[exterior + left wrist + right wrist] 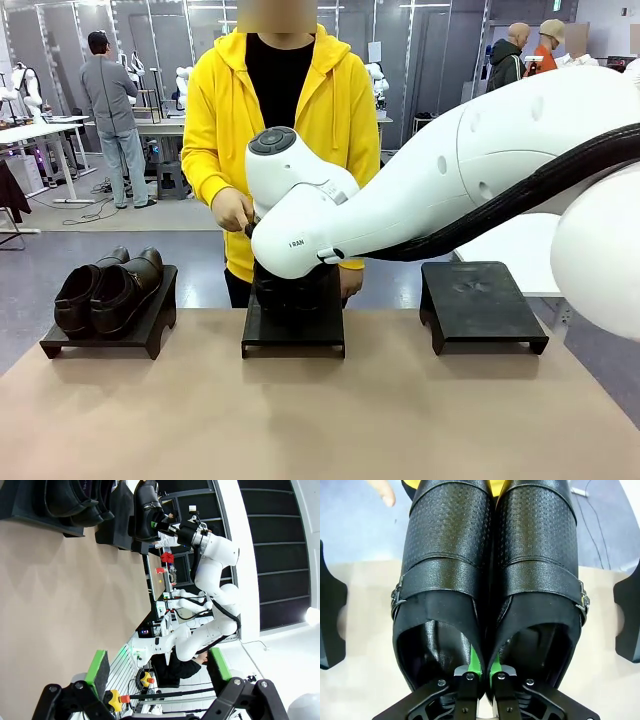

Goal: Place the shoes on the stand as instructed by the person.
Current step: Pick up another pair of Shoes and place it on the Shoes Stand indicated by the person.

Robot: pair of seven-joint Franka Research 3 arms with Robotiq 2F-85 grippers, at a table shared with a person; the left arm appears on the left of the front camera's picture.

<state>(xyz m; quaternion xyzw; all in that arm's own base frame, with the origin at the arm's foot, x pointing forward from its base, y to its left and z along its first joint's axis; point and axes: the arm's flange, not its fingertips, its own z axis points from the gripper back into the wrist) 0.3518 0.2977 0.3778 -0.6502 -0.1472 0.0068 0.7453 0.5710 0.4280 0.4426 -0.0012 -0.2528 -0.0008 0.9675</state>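
Pinching the inner walls of a pair of black strapped shoes (490,575) together, the right gripper (482,677) has its fingers pressed close, one inside each shoe opening, and holds the pair at the middle stand (293,335), though I can't tell if the soles are down on it. The other pair (105,290) already sits on the left stand (110,335); the right stand (482,305) is bare. The left gripper (157,667) hangs spread wide and empty over the table (60,605). The person (280,110) has a hand (232,210) right beside the arm. A thin leather pinch could let one shoe slip or tip, and that hand could get bumped.
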